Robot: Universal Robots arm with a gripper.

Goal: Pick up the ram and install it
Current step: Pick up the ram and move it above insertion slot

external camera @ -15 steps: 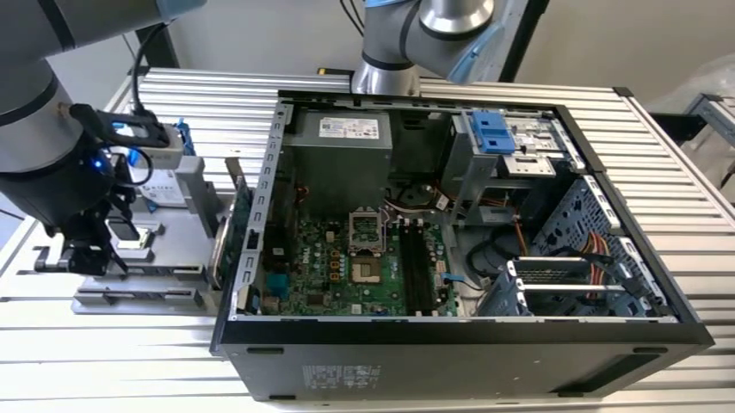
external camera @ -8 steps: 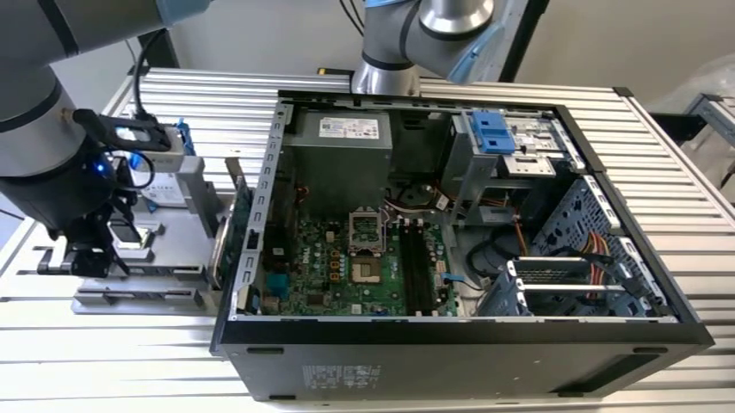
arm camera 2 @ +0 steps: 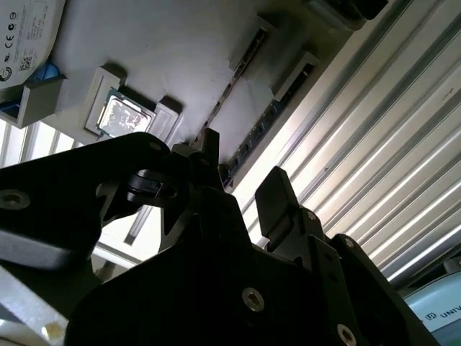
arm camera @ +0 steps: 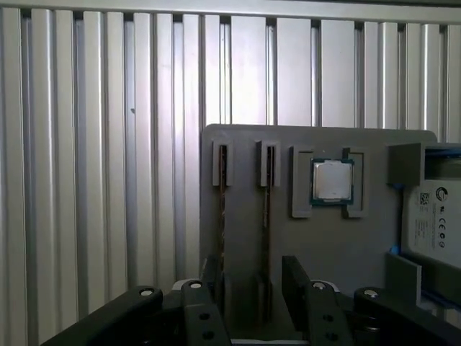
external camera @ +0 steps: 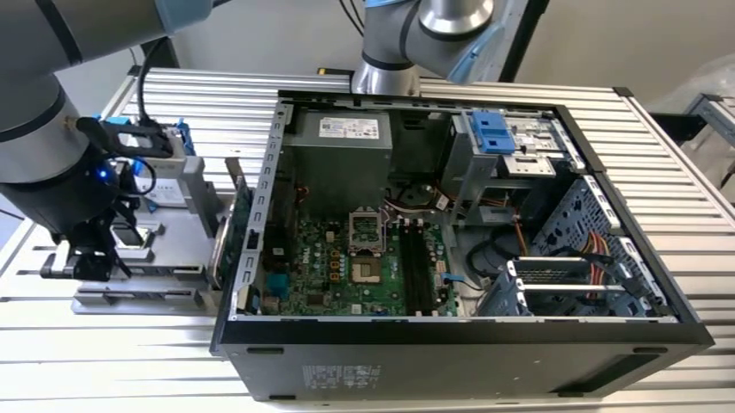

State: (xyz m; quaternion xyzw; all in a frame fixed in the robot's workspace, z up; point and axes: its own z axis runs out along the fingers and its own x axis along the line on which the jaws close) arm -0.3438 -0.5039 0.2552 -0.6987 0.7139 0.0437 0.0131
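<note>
Two ram sticks stand on edge in slots of a grey holder plate (arm camera: 331,259). One ram (arm camera: 266,205) runs down between my fingertips, and the other ram (arm camera: 222,205) lies close beside one finger (arm camera: 212,277). In the second wrist view the ram (arm camera 2: 250,138) shows as a thin bluish edge leading into the gap. My gripper (arm camera: 253,288) (arm camera 2: 241,176) is open above the sticks, with nothing held. In the exterior view the gripper (external camera: 86,262) hangs over the holder plate (external camera: 138,297) at the exterior view's left, beside the open computer case (external camera: 460,331).
A square silver processor (arm camera: 332,180) (arm camera 2: 122,115) and a silver hard drive (arm camera: 432,220) (external camera: 161,185) sit on the same plate. Inside the case, the motherboard's black memory slots (external camera: 411,258) lie near its middle. A ribbed metal table (external camera: 689,379) carries everything.
</note>
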